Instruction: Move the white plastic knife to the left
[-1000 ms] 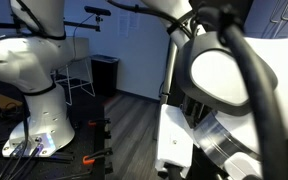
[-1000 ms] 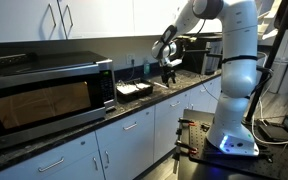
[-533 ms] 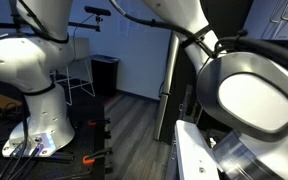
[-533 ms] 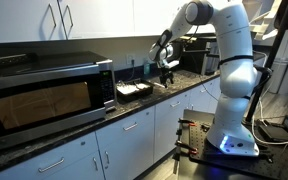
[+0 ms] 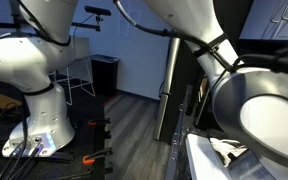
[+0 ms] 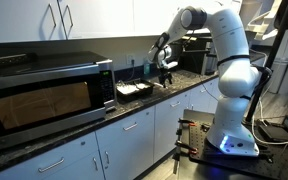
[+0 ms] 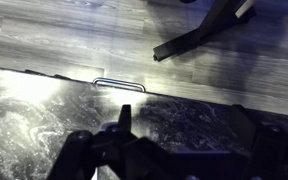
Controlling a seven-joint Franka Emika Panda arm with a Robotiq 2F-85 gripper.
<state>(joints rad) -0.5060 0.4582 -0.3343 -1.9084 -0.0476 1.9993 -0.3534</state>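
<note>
I see the white plastic knife on the counter in an exterior view. My gripper (image 6: 167, 70) hangs over the dark stone counter (image 6: 174, 88) to the right of a black tray. In the wrist view my gripper (image 7: 185, 116) is open: its two dark fingers (image 7: 123, 112) stand wide apart with only bare speckled counter (image 7: 184, 120) between them. Nothing is held. In an exterior view the arm's white and black links (image 5: 254, 110) fill the right side and hide the counter.
A microwave (image 6: 46, 95) stands on the counter at the left, with a black tray (image 6: 134, 90) beside it. White cabinets hang above. The wrist view shows the counter's front edge, a cabinet handle (image 7: 118, 84) and wooden floor below. The robot base (image 6: 234, 130) stands on a black platform.
The arm's upper links have swung towards the counter, and in the blocked view they have slid to the right. The gripper stays over about the same part of the counter.
</note>
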